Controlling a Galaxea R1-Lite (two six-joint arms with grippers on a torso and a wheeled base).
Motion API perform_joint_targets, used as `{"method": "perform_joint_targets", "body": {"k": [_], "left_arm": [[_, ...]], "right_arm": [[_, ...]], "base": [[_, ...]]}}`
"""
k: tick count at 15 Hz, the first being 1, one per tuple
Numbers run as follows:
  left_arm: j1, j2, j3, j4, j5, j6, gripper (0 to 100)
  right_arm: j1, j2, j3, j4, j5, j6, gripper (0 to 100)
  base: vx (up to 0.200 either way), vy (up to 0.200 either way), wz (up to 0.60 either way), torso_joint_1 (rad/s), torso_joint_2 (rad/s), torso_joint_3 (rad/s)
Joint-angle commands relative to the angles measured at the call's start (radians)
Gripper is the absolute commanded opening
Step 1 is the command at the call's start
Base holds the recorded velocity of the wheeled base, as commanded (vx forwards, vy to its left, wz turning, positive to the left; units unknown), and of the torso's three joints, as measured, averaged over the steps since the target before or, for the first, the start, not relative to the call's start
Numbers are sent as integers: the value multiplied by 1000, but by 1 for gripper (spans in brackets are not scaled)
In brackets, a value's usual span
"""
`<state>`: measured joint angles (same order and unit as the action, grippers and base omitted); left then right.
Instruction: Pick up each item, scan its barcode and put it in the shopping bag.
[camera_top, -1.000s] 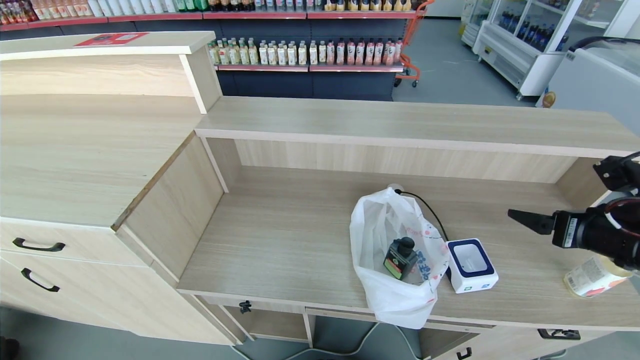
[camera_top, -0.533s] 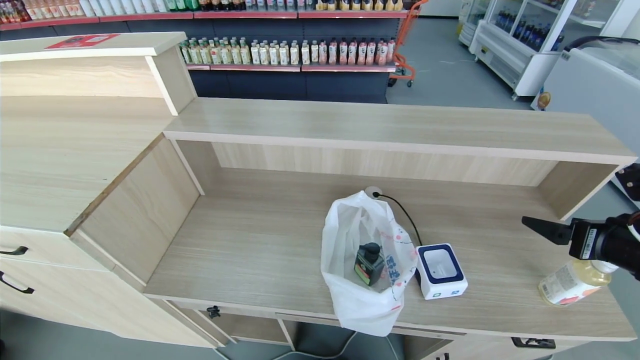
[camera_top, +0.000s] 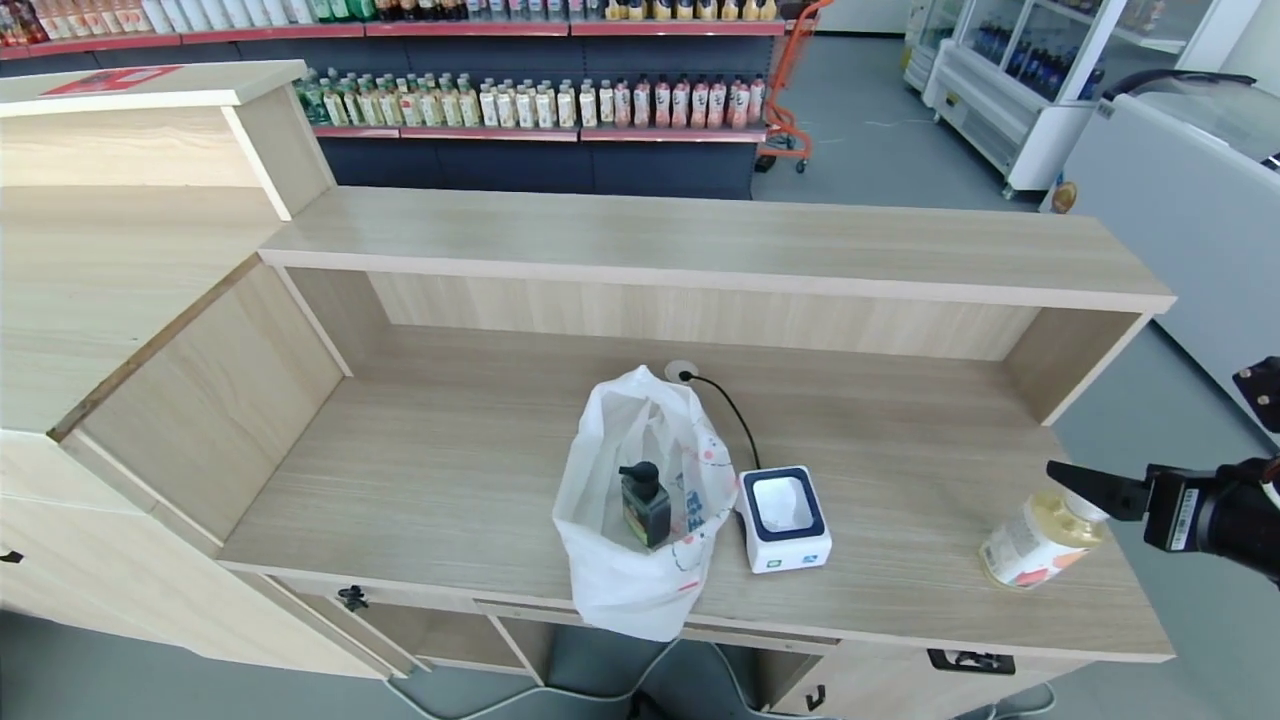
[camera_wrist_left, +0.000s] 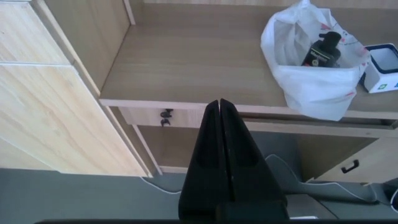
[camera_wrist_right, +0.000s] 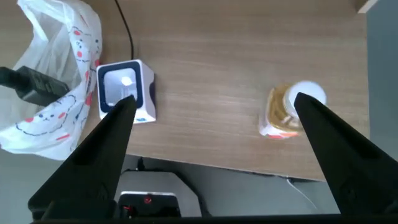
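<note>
A white shopping bag (camera_top: 640, 500) stands open on the wooden counter (camera_top: 450, 480) with a black pump bottle (camera_top: 645, 505) inside it. Beside it sits a white, blue-rimmed scanner (camera_top: 785, 505). A bottle of yellowish liquid (camera_top: 1040, 525) with a white cap stands upright near the counter's right end. My right gripper (camera_top: 1085, 485) hovers open just beyond the bottle's cap end. In the right wrist view its wide-spread gripper (camera_wrist_right: 214, 98) frames the scanner (camera_wrist_right: 124, 90) and the bottle (camera_wrist_right: 287, 112), whose side one finger partly hides. My left gripper (camera_wrist_left: 219, 106) is shut, raised before the counter's front edge.
A black cable (camera_top: 725, 405) runs from the scanner to a hole at the back of the counter. A raised shelf (camera_top: 700, 240) overhangs the rear, and a side panel (camera_top: 1070, 370) closes the right end. The bag (camera_wrist_left: 317, 68) overhangs the front edge.
The head camera has swung, so the whole counter now sits further left in the picture. Relative to the standing bottle, my right gripper has shifted from over the counter to beside the cap end.
</note>
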<state>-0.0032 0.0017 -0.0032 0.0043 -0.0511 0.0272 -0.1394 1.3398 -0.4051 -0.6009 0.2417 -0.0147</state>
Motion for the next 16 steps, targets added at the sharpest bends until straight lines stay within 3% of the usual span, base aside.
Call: {"method": "perform_joint_targets", "body": {"k": [1, 5, 8, 16], "left_arm": [[0, 0, 0, 0, 0, -3, 0], [0, 0, 0, 0, 0, -6, 0], [0, 0, 0, 2, 0, -7, 0], [0, 1, 0, 0, 0, -6, 0]], "right_arm": [[4, -42, 57, 0, 1, -13, 100], [3, -68, 108, 1, -2, -31, 100], [3, -62, 100, 1, -2, -34, 100], [4, -60, 129, 1, -1, -36, 100]], "base": [[-200, -200, 0, -12, -2, 2], [-200, -200, 0, 0, 4, 8], [0, 0, 0, 0, 0, 0], [0, -200, 0, 4, 2, 2]]}}
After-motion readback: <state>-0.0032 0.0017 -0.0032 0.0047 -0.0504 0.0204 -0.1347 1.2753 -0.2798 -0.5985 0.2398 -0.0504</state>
